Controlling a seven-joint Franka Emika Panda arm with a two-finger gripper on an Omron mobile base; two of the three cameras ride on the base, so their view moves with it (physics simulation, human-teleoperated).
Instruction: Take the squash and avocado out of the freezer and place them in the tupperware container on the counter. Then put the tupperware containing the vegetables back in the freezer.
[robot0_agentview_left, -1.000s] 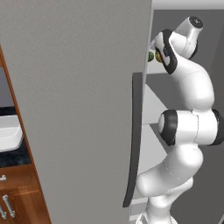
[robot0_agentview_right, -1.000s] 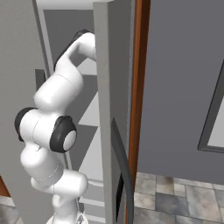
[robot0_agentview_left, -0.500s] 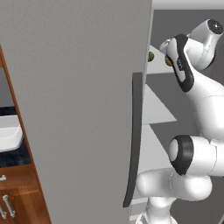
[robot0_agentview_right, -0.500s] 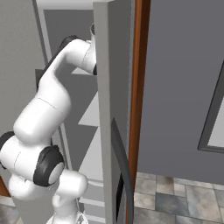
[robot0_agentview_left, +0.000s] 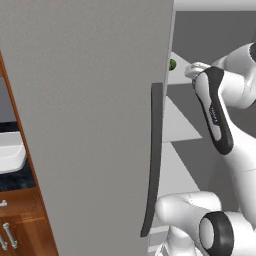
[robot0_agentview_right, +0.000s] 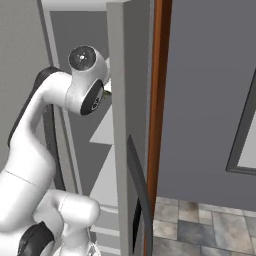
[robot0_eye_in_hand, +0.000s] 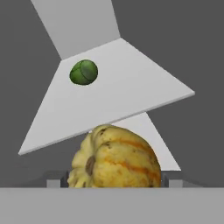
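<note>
- Hand view, bottom centre: squash (robot0_eye_in_hand: 114, 157) sits right between the finger tips, one grey tip (robot0_eye_in_hand: 53, 182) at its left flank, the other at its right. Gripper (robot0_eye_in_hand: 111, 183) is spread wide around it; whether the pads actually press on it, can't tell.
- Squash is lumpy, yellow-tan with orange stripes, stem end facing lower left.
- Behind it, upper left of the hand view: avocado (robot0_eye_in_hand: 84, 72) lies on a pale shelf (robot0_eye_in_hand: 131, 87), well apart from the squash.
- Further back: grey freezer (robot0_eye_in_hand: 183, 43) interior walls.
- Left base view: the freezer door (robot0_agentview_left: 85, 125) takes up most of the frame, dark handle strip (robot0_agentview_left: 152, 160) down its right edge. A sliver of avocado (robot0_agentview_left: 172, 64) peeks past the door edge at upper right, next to the arm's wrist. Squash is hidden there.
- Same view, left edge: tupperware (robot0_agentview_left: 11, 152) on the dark counter (robot0_agentview_left: 17, 181), above brown cabinets (robot0_agentview_left: 20, 225).
- Right base view: arm reaches into the freezer from the left; door edge (robot0_agentview_right: 122, 125) blocks the hand and both vegetables. Tiled floor (robot0_agentview_right: 200, 230) at lower right.
</note>
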